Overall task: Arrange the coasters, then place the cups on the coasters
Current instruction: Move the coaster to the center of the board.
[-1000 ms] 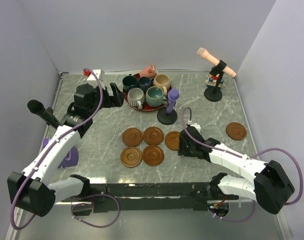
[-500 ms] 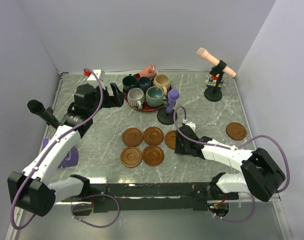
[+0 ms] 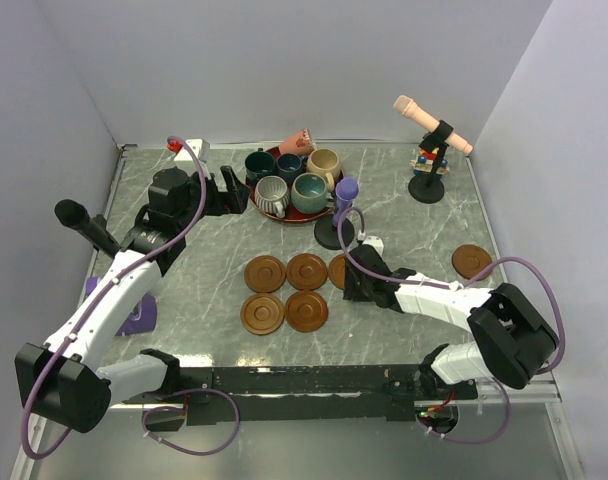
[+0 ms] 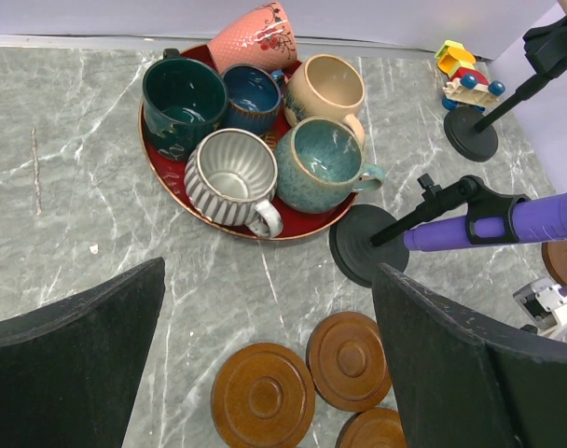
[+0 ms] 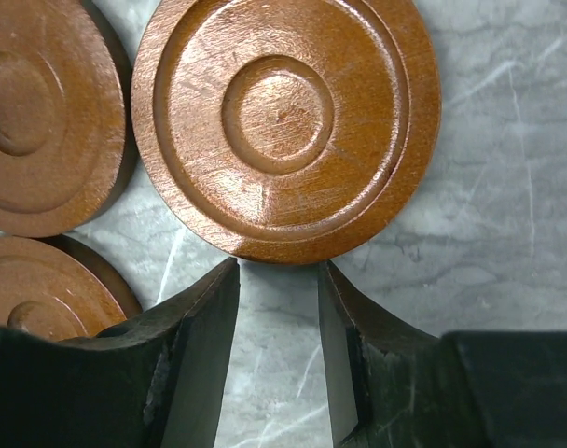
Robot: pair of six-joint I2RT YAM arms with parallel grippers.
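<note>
The brown wooden coaster (image 5: 285,121) lies flat with its ring-grooved face up, in the upper middle of the right wrist view. Being round, it has no long axis. The right gripper (image 5: 277,273) is narrowly parted at its lower rim, gripping nothing. The left gripper (image 4: 269,271) gapes wide, lower in frame than the red plate (image 4: 307,228).

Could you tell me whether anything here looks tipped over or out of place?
The pink cup lies tipped on its side at the far edge of the red plate, while the other five cups stand upright. One coaster also sits alone far to the right, apart from the other five coasters.
</note>
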